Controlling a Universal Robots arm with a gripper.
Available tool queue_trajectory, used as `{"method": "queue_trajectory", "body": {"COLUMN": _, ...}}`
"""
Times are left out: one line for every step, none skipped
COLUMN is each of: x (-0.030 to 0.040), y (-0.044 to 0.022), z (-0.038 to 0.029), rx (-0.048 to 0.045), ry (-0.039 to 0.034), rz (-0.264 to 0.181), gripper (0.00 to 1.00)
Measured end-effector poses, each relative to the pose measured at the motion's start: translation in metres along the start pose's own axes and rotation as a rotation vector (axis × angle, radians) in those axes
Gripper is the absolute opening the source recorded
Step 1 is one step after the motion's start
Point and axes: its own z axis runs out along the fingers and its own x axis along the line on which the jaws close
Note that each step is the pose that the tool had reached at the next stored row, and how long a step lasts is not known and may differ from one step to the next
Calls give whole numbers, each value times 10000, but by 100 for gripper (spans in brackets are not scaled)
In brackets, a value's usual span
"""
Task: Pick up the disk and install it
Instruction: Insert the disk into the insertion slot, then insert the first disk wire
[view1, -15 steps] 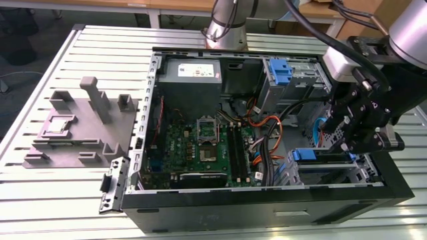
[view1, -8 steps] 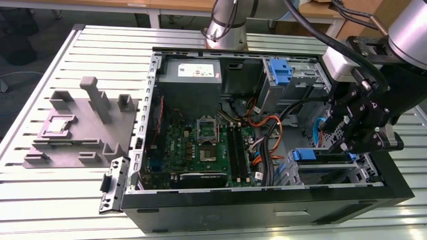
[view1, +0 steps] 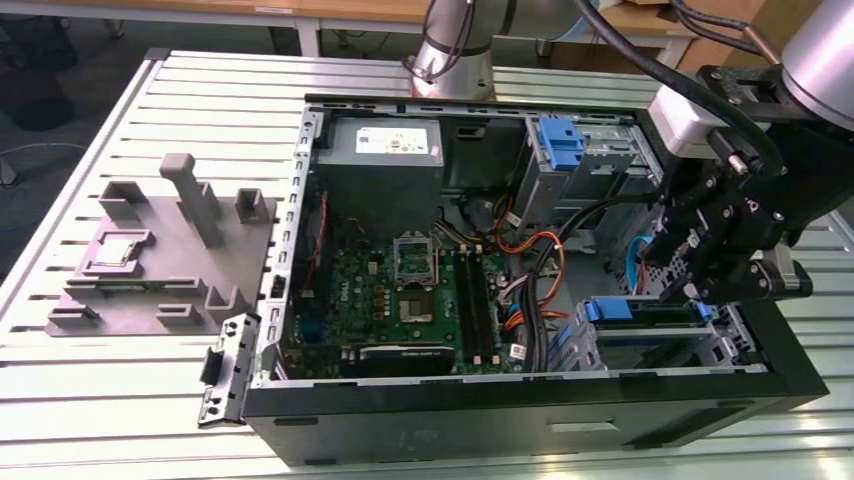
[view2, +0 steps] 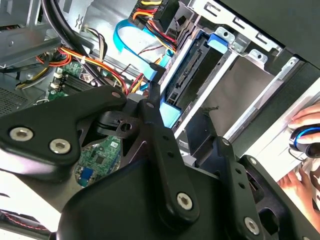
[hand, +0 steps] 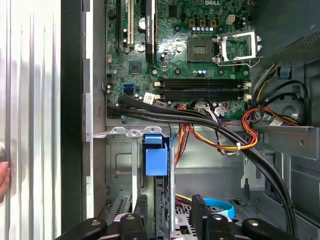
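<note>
Exterior view: one black gripper (view1: 694, 292) hangs just above the one metal, blue-railed disk (view1: 638, 312), which is seated in a bay of the open black computer case (view1: 534, 420); one bare blue plastic bracket (view1: 561, 145) sits in another bay. Second wrist view: the disk (view2: 192, 75) stands edge-on beside one blue ribbon cable (view2: 125, 42). First wrist view: the gripper straddles the disk (hand: 156, 160), though I cannot tell whether it grips, and black cables (hand: 200, 120) cross beyond.

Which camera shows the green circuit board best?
The first wrist view: the green circuit board faces the camera, socket and slots plain. The exterior view shows it slanted inside the case; the second wrist view, a green patch among cables.
</note>
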Motion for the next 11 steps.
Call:
{"method": "queue_trajectory", "body": {"x": 0, "y": 0, "z": 0, "rx": 0, "ry": 0, "rz": 0, "gripper": 48}}
{"method": "queue_trajectory", "body": {"x": 0, "y": 0, "z": -1, "rx": -1, "ry": -11, "rz": 0, "gripper": 48}}
{"method": "queue_trajectory", "body": {"x": -2, "y": 0, "z": 0, "rx": -1, "ry": -31, "rz": -1, "gripper": 48}}
{"method": "queue_trajectory", "body": {"x": -4, "y": 0, "z": 2, "rx": -1, "ry": -40, "rz": -1, "gripper": 48}}
{"method": "queue_trajectory", "body": {"x": -6, "y": 1, "z": 4, "rx": -1, "ry": -42, "rz": -1, "gripper": 48}}
{"method": "queue_trajectory", "body": {"x": -7, "y": 2, "z": 3, "rx": -1, "ry": -40, "rz": -1, "gripper": 48}}
{"method": "queue_trajectory", "body": {"x": -9, "y": 12, "z": 9, "rx": -1, "ry": -40, "rz": -1, "gripper": 48}}
{"method": "queue_trajectory", "body": {"x": -11, "y": 20, "z": 14, "rx": -1, "ry": -40, "rz": -1, "gripper": 48}}
{"method": "queue_trajectory", "body": {"x": -11, "y": 20, "z": 14, "rx": -1, "ry": -40, "rz": -1, "gripper": 48}}
{"method": "queue_trajectory", "body": {"x": -11, "y": 21, "z": 14, "rx": -1, "ry": -40, "rz": -1, "gripper": 48}}
{"method": "queue_trajectory", "body": {"x": -11, "y": 21, "z": 14, "rx": -1, "ry": -40, "rz": -1, "gripper": 48}}
